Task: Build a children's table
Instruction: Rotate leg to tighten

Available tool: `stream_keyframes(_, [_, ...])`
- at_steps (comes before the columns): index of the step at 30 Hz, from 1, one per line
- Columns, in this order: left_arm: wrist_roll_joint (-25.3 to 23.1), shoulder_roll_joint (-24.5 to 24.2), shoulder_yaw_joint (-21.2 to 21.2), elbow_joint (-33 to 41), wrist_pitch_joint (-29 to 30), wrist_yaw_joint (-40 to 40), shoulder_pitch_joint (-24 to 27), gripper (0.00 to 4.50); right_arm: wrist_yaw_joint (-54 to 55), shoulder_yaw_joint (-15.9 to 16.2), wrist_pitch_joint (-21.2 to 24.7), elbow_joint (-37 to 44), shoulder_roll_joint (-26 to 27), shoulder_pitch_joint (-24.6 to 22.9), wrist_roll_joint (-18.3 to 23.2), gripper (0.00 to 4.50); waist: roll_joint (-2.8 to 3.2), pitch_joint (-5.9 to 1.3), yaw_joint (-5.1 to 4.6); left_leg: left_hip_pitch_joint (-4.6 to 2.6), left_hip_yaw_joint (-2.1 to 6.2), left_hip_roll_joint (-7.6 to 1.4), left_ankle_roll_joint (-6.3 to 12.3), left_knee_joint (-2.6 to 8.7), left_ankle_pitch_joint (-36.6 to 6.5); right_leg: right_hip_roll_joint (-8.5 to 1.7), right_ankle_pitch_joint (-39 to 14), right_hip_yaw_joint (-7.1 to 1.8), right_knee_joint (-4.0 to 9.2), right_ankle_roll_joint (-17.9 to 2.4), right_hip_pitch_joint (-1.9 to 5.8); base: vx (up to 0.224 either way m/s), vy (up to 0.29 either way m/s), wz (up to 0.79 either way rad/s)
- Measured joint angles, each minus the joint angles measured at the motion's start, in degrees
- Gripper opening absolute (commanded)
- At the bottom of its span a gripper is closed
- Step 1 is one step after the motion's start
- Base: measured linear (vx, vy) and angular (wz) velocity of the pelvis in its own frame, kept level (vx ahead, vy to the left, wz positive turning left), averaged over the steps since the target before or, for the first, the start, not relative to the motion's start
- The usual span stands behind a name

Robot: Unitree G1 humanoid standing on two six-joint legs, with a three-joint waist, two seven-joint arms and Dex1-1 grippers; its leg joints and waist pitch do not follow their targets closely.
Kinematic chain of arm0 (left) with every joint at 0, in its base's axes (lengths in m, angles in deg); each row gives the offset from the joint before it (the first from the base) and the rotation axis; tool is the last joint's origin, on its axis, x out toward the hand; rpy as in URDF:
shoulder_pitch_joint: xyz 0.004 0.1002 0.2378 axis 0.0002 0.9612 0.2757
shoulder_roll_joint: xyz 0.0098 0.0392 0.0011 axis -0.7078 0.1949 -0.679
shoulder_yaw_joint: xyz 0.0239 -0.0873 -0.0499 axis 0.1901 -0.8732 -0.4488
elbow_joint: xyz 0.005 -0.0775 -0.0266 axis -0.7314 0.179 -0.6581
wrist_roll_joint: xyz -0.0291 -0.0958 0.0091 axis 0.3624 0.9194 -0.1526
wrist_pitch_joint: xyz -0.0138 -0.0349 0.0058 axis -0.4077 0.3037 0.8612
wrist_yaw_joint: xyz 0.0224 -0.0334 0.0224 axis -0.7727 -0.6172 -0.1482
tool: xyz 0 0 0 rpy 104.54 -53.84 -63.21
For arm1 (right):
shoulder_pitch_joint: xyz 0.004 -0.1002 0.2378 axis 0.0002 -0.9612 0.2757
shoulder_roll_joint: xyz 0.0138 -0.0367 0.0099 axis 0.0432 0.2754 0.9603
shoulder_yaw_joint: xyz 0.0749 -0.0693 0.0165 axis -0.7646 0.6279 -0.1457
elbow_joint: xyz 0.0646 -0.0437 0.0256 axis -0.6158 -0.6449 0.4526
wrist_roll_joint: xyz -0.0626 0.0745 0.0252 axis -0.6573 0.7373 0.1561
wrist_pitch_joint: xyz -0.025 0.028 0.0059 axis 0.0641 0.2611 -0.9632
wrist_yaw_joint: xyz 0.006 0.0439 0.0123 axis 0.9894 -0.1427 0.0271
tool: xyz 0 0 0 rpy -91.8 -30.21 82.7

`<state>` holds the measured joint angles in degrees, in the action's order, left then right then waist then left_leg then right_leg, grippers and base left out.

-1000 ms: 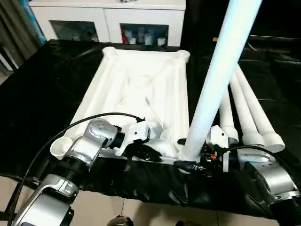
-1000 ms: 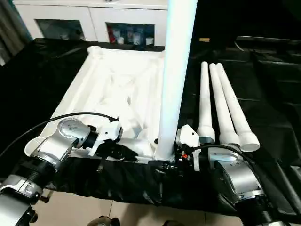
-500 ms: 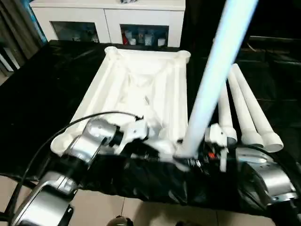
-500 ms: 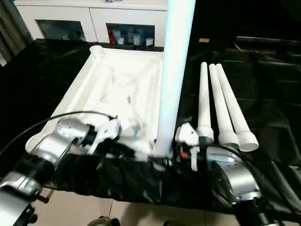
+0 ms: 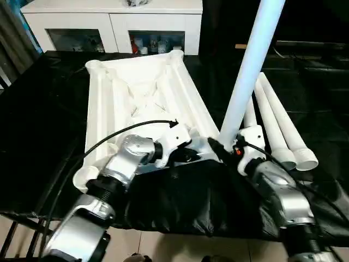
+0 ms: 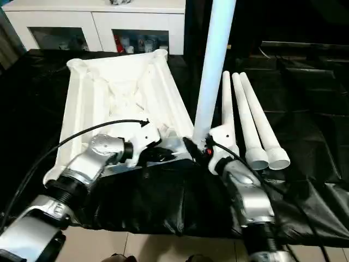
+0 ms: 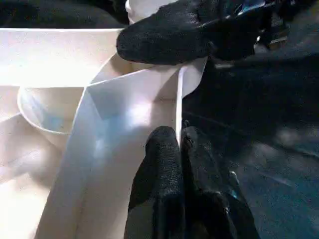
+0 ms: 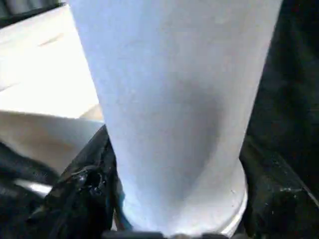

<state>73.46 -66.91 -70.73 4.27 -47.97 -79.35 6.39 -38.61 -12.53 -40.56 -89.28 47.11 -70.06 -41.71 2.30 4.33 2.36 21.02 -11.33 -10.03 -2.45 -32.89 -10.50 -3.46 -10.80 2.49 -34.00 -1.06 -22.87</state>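
The children's table top (image 5: 136, 93) lies upside down on the black cloth, ribbed underside up, turned at an angle. My left gripper (image 5: 192, 155) is shut on the thin rim (image 7: 149, 94) at its near right corner, the fingers (image 7: 164, 164) pinched together. Beside that corner one white leg (image 5: 248, 71) stands nearly upright, leaning right. My right gripper (image 5: 226, 146) is shut on its foot, with black fingers (image 8: 82, 191) on both sides of the tube (image 8: 169, 99). The corner socket under the foot is hidden by the grippers.
Three more white legs (image 5: 278, 128) lie side by side on the cloth to the right of the upright one. A white cabinet with glass doors (image 5: 109, 22) stands behind the work. The black cloth (image 5: 185, 202) hangs over the near edge below my arms.
The table top has swung round: its near right corner, the upright leg and both grippers have moved away from me. The view itself has also shifted.
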Motion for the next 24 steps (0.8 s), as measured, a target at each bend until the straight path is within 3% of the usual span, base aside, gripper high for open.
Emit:
stream_keyframes(9, [0.1, -0.8, 0.0, 3.7, -0.4, -0.8, 2.5, 0.00, -1.9, 0.6, -2.6, -1.1, 0.7, 0.2, -1.1, 4.10, 0.00, 0.01, -0.42, 0.04, -0.01, 0.02, 0.00, 0.27, 0.0, 0.01, 0.0, 0.01, 0.13, 0.1, -0.09, 0.000, 0.000, 0.00])
stream_keyframes(19, [2.8, -7.5, 1.1, 6.0, -5.0, -12.8, 4.5, 0.00, -20.5, 5.9, -2.6, 2.9, -7.6, -1.9, 1.5, 4.10, 0.02, 0.03, -0.17, 0.12, -0.01, -0.01, 0.04, 0.47, 0.0, 0.03, -0.2, 0.09, 0.09, 0.1, -0.23, 0.000, 0.000, 0.00])
stream_keyframes(24, [3.3, -9.6, 1.8, 6.1, -6.7, -17.7, 4.6, 0.00, -29.2, 8.0, -0.8, 5.6, -11.7, -2.8, 3.4, 4.10, 0.00, 0.06, 0.54, 0.10, -0.01, -0.01, 0.00, 0.41, 0.0, 0.02, -0.2, 0.08, 0.06, 0.1, -0.18, 0.000, 0.000, 0.00])
